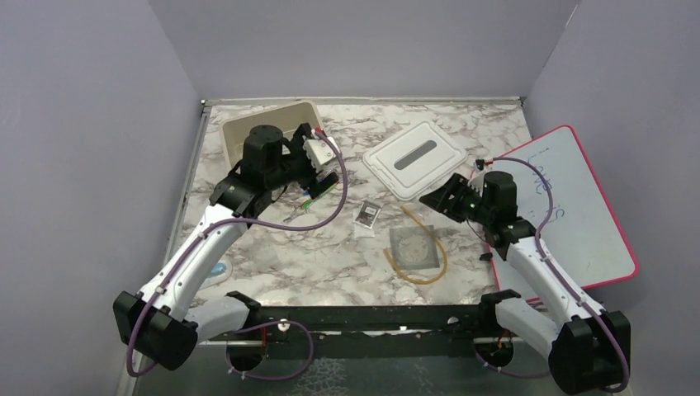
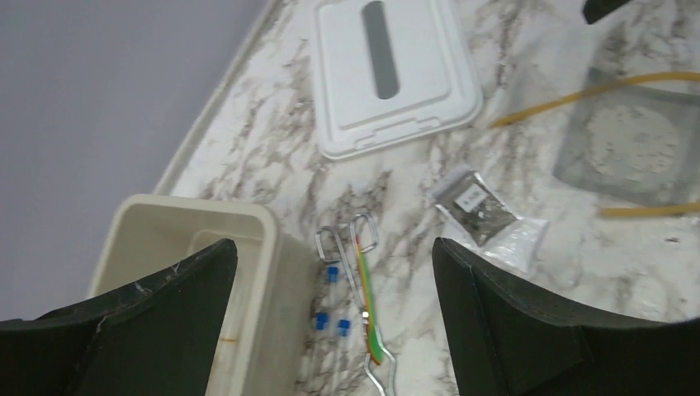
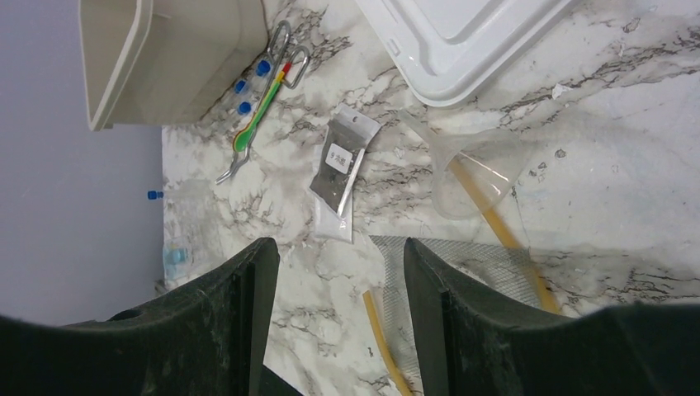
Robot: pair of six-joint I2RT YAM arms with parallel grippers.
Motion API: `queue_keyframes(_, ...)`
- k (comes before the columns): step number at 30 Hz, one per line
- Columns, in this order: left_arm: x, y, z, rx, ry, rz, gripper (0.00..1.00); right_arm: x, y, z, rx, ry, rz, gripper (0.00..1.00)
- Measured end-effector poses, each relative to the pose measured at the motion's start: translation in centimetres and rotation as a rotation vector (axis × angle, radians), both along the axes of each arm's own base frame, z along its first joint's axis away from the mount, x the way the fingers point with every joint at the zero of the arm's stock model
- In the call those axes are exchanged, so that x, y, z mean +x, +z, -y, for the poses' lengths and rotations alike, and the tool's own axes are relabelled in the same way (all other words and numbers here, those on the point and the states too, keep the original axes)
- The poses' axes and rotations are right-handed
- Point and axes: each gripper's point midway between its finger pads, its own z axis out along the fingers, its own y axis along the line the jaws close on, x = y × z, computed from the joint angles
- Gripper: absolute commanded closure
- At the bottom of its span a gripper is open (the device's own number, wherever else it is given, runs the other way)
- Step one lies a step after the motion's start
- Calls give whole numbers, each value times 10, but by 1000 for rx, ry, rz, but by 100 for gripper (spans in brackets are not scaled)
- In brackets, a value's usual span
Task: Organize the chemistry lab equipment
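My left gripper point(image 1: 323, 175) is open and empty, hovering over the metal tongs with the green-handled tool point(image 2: 367, 305) and three tiny blue pieces point(image 2: 332, 274) beside the beige bin point(image 2: 190, 239). The black-and-white packet point(image 1: 366, 214) lies mid-table. The grey wire gauze point(image 1: 414, 247) lies inside the amber tubing loop point(image 1: 429, 266). My right gripper point(image 1: 442, 198) is open and empty above the gauze point(image 3: 462, 264) and tubing point(image 3: 491, 216). The packet point(image 3: 338, 169) and tongs point(image 3: 260, 107) also show in the right wrist view. No brush shows.
The white lid point(image 1: 417, 158) lies at the back centre. The red-bordered whiteboard point(image 1: 578, 206) lies on the right. A clear funnel point(image 3: 479, 169) sits on the tubing. Another blue piece point(image 3: 153, 195) lies near the table's left edge.
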Motion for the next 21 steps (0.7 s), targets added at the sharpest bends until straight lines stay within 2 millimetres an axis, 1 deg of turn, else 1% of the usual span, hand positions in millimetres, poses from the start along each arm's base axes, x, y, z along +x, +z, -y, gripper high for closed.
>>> queue_keyframes(1,-9,-8,3,-13,-33,-25,9,-1,-2,0,2,-2,-5,38)
queue_keyframes(3,-20,-28,9,-23,-72,-83,12,-3,-7,0,6,-5,-15,38)
queue_keyframes(6,-24,-60,13,-6,-82,-170,20,-5,-11,0,8,-6,-24,38)
queue_keyframes(7,-24,-73,15,7,-81,-206,25,-5,-11,0,8,-7,-24,38)
queue_keyframes(8,-24,-81,16,18,-78,-224,29,-4,-11,0,8,-6,-23,38)
queue_keyframes(10,-19,-100,22,55,-62,-264,42,-4,-11,0,9,-6,-19,38)
queue_keyframes(11,-17,-111,23,81,-49,-281,47,-3,-11,0,9,-6,-18,38)
queue_keyframes(12,-14,-120,23,105,-31,-294,49,-3,-10,0,9,-6,-17,38)
queue_keyframes(17,2,-182,20,273,42,-393,51,-3,-11,0,14,-10,-22,38)
queue_keyframes(19,8,-201,17,333,73,-430,53,-3,-10,0,19,-14,-19,38)
queue_keyframes(21,18,-215,12,389,118,-450,54,-5,-10,1,20,-17,-13,38)
